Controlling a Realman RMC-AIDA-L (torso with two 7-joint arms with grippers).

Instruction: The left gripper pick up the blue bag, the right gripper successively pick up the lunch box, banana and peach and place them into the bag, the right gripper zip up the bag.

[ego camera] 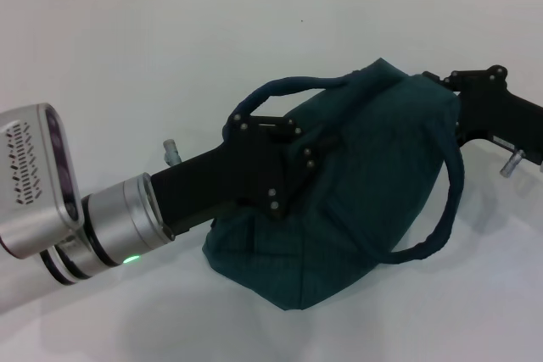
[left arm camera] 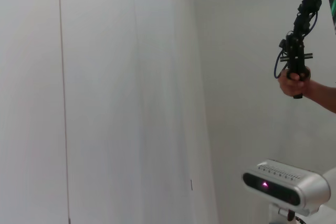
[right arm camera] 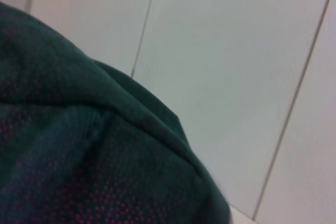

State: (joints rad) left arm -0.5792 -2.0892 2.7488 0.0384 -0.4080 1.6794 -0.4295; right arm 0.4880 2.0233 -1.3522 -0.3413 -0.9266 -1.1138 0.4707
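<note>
While slumped on the white table point(ego camera: 127, 65), bulges like a soft sack: blue bag point(ego camera: 365, 184), dark teal fabric, creased and sagging at the base, rounded through the middle. Looks limp rather than stiff; likely to fold and swing once lifted, and to weigh more if loaded. No lunch box, banana or peach in view anywhere around the bag; possibly inside, though impossible to confirm. Impossible too to see the zipper, or to say open or closed.

Left pincer point(ego camera: 284, 163) lying across the bag's upper left flank, just under the near handle point(ego camera: 280, 86) arching over the top. Fingers pressed against the fabric, nearly together. Right pincer point(ego camera: 462, 82) touching the bag's far right end, at the top edge; tips hidden against the cloth, so cannot tell its state. Right wrist view partly filled with the same teal weave point(right arm camera: 79, 171), very close.

For holding: better by a rope-like handle or a pinch of the top seam than by the flank, given such loose, yielding cloth. Second handle point(ego camera: 445, 209) hanging slack down the bag's right side, free to snag. For zipping, needs the fabric kept taut from the left end while pulling along the top; otherwise probably bunches instead of closing. Not fragile, not slippery, merely floppy.
</note>
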